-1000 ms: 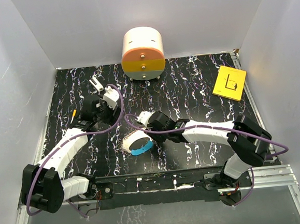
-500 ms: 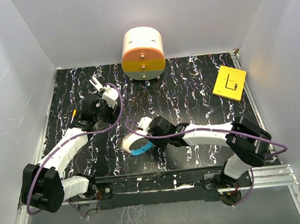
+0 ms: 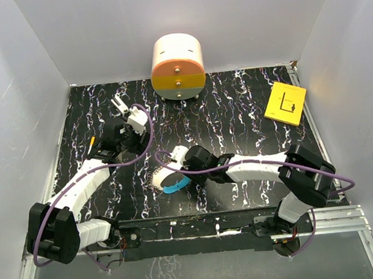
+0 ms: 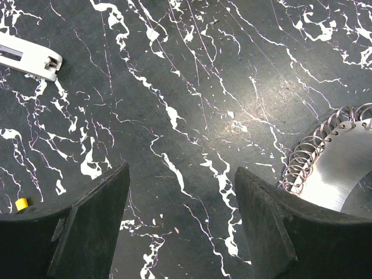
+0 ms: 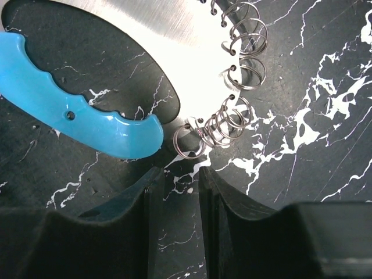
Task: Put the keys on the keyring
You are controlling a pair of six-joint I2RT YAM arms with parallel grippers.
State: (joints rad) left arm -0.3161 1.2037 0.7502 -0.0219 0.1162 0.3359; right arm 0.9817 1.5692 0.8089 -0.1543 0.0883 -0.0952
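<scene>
Spread over most of the top view: black marbled table (image 3: 249, 118). Left of centre, left gripper (image 4: 181, 174) released wide, empty. At centre, right gripper (image 5: 176, 180) parted narrowly, grasping nothing, just beside keyring (image 3: 170, 178). Lying flat, long axis roughly left-right; coil (image 3: 156, 179) leftward, blue band (image 3: 177, 187) lower right.

You have lots of bare counter (image 3: 236, 119) in the middle and on the right. At the back, the round orange and yellow box (image 3: 177, 66) stands out of your way. The yellow card (image 3: 286, 103) lies flat in the far right corner. White walls (image 3: 16, 114) close in three sides. The keyring (image 3: 170, 178) lies near the front, with the right end effector (image 5: 178, 174) just beside its wire coils. The wide gap of the left end effector (image 4: 181, 171) shows only bare counter, and a white piece (image 4: 29, 55) lies off to one side.
</scene>
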